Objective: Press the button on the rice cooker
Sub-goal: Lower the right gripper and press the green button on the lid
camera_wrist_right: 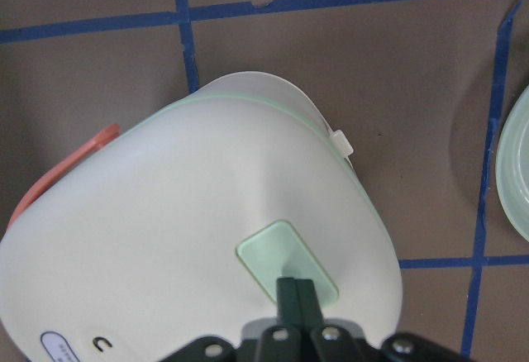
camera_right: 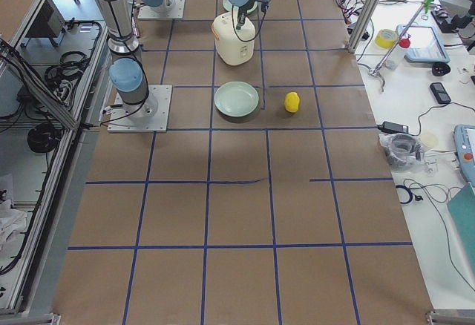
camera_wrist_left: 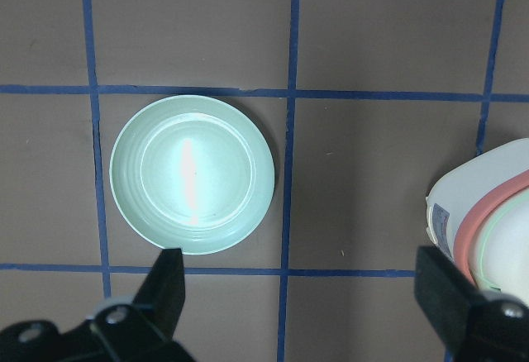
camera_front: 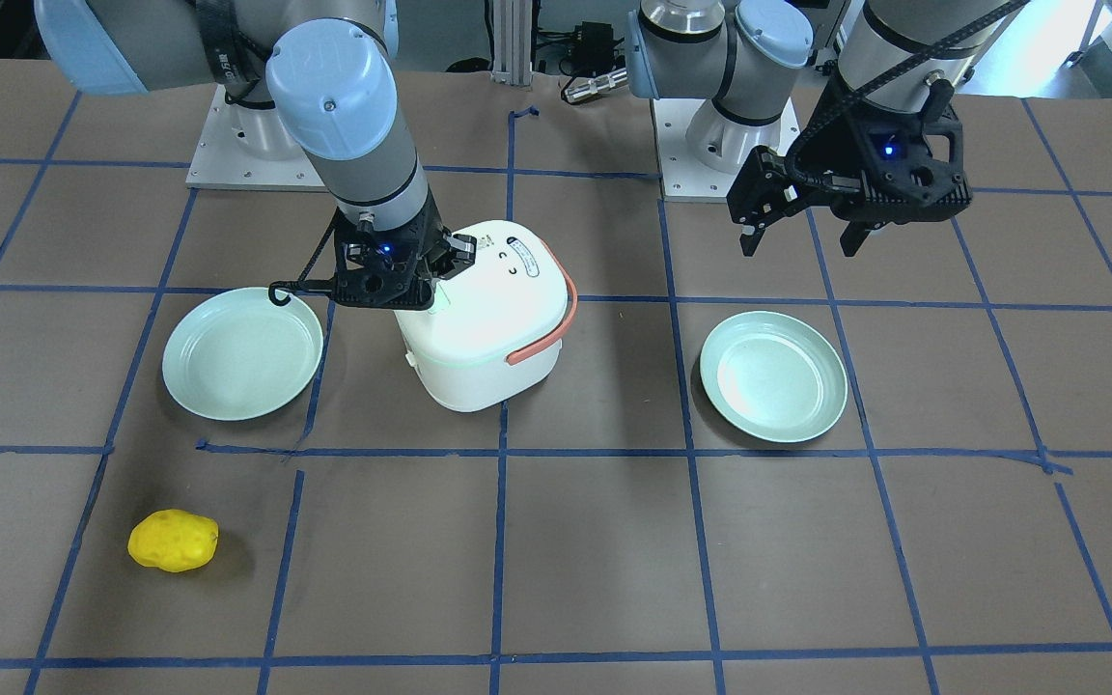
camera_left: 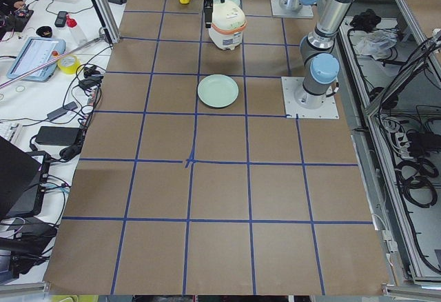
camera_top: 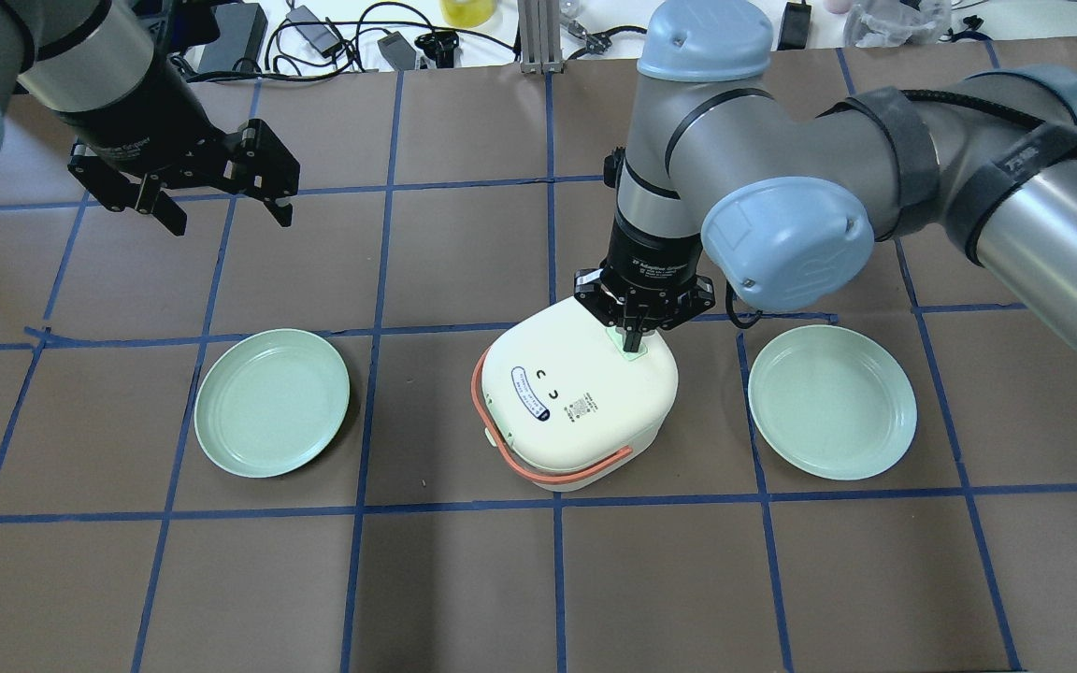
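Since a single button needs only one arm, my left gripper (camera_top: 228,220) hangs in the upper left of the overhead frame. Its fingers are spread wide around nothing, and it is well apart from the cooker, where it cannot get in the way. White print on its collar seems to read "Adaptive Gripper" (too small for me to be sure).

Below it, left of centre, a pale green plate (camera_top: 272,402) lies bare on the table (camera_top: 464,579); I judge it has no part in this step.

At centre stands the white rice cooker (camera_top: 576,402). Its orange handle (camera_top: 585,470) is folded down round the lower left side, which leaves the lid free to reach. The lid carries an oval label with print I cannot read, two curved marks beside it, and a small square patch like a code.

My right gripper (camera_top: 632,336) points straight down at the cooker's upper right corner. Its fingers are pressed together into one narrow tip, which I take to be a firmer point for pushing. In the wrist view that tip sits on the lower part of the pale green button (camera_wrist_right: 277,254). Whether the button is already pushed in, I cannot tell.

Right of the cooker lies a second plate (camera_top: 833,402), also bare. A yellow lump (camera_front: 173,541) sits lower left in the front-facing view.
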### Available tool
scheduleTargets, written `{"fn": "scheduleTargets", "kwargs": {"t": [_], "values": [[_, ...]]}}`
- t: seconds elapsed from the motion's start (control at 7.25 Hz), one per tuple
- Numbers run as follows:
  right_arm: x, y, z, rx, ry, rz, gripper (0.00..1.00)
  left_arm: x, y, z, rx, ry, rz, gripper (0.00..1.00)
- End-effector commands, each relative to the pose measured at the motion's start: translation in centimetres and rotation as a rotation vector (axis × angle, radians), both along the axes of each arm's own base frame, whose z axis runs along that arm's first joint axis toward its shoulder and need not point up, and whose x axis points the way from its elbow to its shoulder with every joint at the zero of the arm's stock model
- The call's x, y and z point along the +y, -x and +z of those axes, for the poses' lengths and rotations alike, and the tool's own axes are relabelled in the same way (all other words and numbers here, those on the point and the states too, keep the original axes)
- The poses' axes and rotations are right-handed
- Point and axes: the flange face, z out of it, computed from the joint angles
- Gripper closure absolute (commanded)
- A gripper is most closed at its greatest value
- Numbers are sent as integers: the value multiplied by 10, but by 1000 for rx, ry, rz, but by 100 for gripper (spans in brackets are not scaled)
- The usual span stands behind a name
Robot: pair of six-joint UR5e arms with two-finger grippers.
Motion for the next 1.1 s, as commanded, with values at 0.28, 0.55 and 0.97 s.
{"fn": "scheduleTargets", "kwargs": {"t": [0.28, 0.55, 0.97], "values": [[-1, 0, -2, 2, -2, 0, 100, 0, 0, 0, 0, 0, 0, 0], [0, 0, -3, 2, -7, 0, 100, 0, 0, 0, 0, 0, 0, 0], [-3, -1, -9, 6, -17, 0, 100, 0, 0, 0, 0, 0, 0, 0]]}}
